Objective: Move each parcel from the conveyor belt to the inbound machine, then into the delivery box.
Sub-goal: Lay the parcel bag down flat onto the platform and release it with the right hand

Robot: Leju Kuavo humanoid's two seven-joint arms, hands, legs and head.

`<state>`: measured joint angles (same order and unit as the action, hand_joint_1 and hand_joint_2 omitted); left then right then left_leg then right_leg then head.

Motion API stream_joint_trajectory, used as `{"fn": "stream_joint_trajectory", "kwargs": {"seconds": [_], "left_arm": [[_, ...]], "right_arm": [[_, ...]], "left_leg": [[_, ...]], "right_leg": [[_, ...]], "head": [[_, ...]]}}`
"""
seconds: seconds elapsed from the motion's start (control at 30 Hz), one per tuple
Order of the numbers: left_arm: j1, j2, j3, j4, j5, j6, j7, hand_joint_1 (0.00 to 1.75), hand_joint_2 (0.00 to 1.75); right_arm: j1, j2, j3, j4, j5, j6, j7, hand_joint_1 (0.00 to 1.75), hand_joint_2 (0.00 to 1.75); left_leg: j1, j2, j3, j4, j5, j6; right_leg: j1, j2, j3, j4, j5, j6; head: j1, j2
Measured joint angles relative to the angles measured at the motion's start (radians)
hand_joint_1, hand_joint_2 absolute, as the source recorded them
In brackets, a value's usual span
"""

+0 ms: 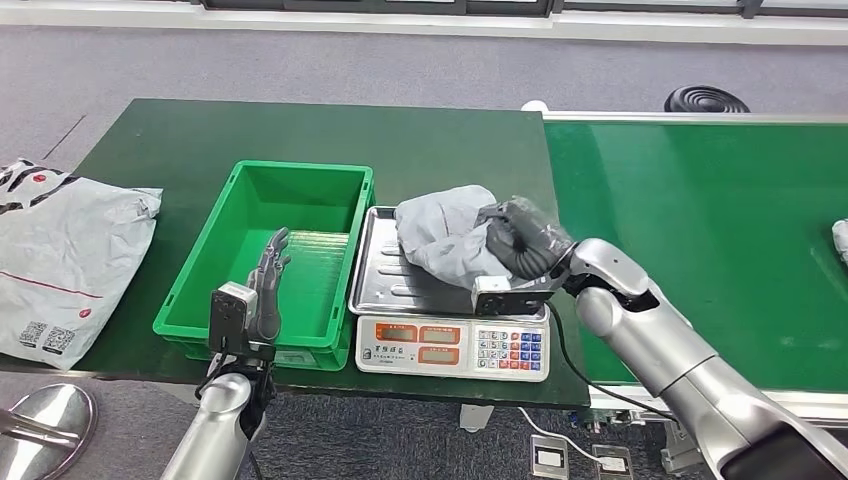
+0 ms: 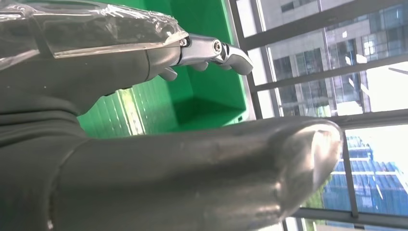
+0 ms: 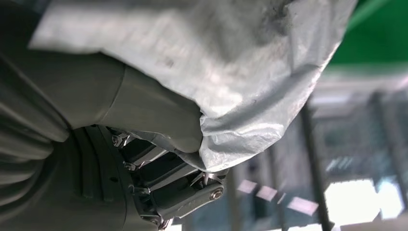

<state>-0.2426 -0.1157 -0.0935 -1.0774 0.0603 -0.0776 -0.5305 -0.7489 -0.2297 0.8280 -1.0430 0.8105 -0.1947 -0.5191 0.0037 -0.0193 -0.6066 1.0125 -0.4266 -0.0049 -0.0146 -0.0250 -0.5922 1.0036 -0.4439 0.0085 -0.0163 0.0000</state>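
Right hand: my right hand [image 1: 515,250] grips the grey parcel [image 1: 445,236]; my thumb [image 3: 159,120] presses into the crumpled plastic from one side and my darker fingers [image 3: 185,197] close on it from the other.
Parcel: it is a soft grey bag, bunched up, over the steel tray of the scale [image 1: 452,345], toward the tray's right half. Whether it rests on the tray or hangs just above it I cannot tell.
Scale: it stands on the dark green tabletop [image 1: 330,135], just right of the bin [image 1: 270,262] and touching or nearly touching its wall; its keypad and displays face me.
Left hand: my left hand [image 1: 267,285] holds nothing, fingers stretched out and slightly apart, over the near wall of the bin. In the left wrist view my thumb [image 2: 202,173] lies straight and one fingertip [image 2: 216,50] points over the bin's ribbed floor.
Bin: green, open-topped, on the tabletop left of the scale.
Belt: the green belt [image 1: 700,230] runs off to the right of the tabletop; at its far right edge lies a bit of another grey parcel [image 1: 840,240].
Bag at left: a large grey mailer [image 1: 65,260] with red marks and printed codes lies on the tabletop's left end, well apart from the bin and hanging over the edge.
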Motion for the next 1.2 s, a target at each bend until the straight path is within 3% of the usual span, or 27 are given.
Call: {"fn": "stream_joint_trajectory", "kwargs": {"seconds": [0.2,0.33,0.67,0.7,0.73,0.83,0.87,0.93,1.07,1.2], "left_arm": [[-0.013,-0.001,-0.014,0.022,0.0,-0.008,-0.002,0.0,0.0],[-0.013,-0.001,-0.014,0.021,-0.004,-0.016,0.005,0.0,0.0],[-0.009,-0.001,-0.014,0.02,-0.005,-0.019,0.009,0.0,0.0],[-0.008,-0.001,-0.014,0.02,-0.005,-0.02,0.009,0.0,0.0],[-0.006,-0.001,-0.014,0.019,-0.005,-0.02,0.009,0.0,0.0],[0.003,-0.001,-0.014,0.009,-0.005,-0.022,0.011,0.0,0.0],[0.007,-0.001,-0.014,0.005,-0.005,-0.022,0.013,0.0,0.0],[0.013,0.0,-0.014,-0.003,-0.004,-0.024,0.017,0.0,0.0],[0.016,0.003,-0.014,-0.008,0.012,-0.029,0.027,0.0,0.0],[0.018,0.004,-0.014,-0.013,0.017,-0.027,0.031,0.0,0.0]], "right_arm": [[0.001,0.008,0.154,0.037,-0.095,0.166,-0.022,1.75,1.75],[0.028,0.016,0.189,0.039,-0.24,0.262,-0.027,1.75,1.75],[0.04,0.024,0.198,0.033,-0.36,0.325,-0.025,1.75,1.75],[0.042,0.024,0.198,0.031,-0.374,0.325,-0.023,1.75,1.31],[0.045,0.024,0.196,0.027,-0.391,0.321,-0.019,1.41,1.31],[0.068,0.029,0.173,0.009,-0.454,0.281,0.009,0.1,1.31],[0.079,0.033,0.155,0.002,-0.48,0.266,0.025,0.0,0.87],[0.104,0.044,0.111,-0.012,-0.531,0.252,0.06,0.0,0.0],[0.166,0.065,0.015,-0.045,-0.57,0.227,0.143,0.0,0.0],[0.235,0.083,-0.085,-0.085,-0.497,0.078,0.183,0.0,1.75]], "left_leg": [[-0.001,-0.001,0.0,0.0,0.0,0.001],[-0.001,-0.001,0.0,0.0,0.0,0.001],[-0.001,-0.001,0.0,0.0,0.0,0.001],[-0.001,-0.001,0.0,0.0,0.0,0.001],[-0.001,-0.001,0.0,0.0,0.0,0.001],[-0.001,0.0,0.0,0.0,0.0,0.001],[-0.001,0.0,0.0,0.0,0.0,0.001],[-0.001,0.0,0.0,0.0,0.0,0.001],[-0.001,0.0,0.0,0.0,-0.001,0.0],[-0.001,0.0,0.0,0.0,-0.001,0.0]], "right_leg": [[-0.001,-0.001,0.0,0.0,0.0,0.001],[-0.001,-0.001,0.0,0.0,0.0,0.001],[-0.001,0.0,0.0,0.0,0.0,0.001],[-0.001,0.0,0.0,0.0,0.0,0.001],[-0.001,0.0,0.0,0.0,0.0,0.001],[-0.001,0.0,0.0,0.0,0.0,0.001],[-0.001,0.0,0.0,0.0,0.0,0.001],[-0.001,0.0,0.0,0.0,0.0,0.001],[-0.001,0.0,0.0,0.0,-0.001,0.001],[-0.001,0.0,0.0,0.0,-0.001,0.002]], "head": [[0.0,0.0],[0.0,0.0],[0.0,0.0],[0.0,0.0],[0.0,0.0],[0.0,0.0],[0.0,0.0],[0.0,0.0],[0.0,0.0],[0.0,0.0]]}}
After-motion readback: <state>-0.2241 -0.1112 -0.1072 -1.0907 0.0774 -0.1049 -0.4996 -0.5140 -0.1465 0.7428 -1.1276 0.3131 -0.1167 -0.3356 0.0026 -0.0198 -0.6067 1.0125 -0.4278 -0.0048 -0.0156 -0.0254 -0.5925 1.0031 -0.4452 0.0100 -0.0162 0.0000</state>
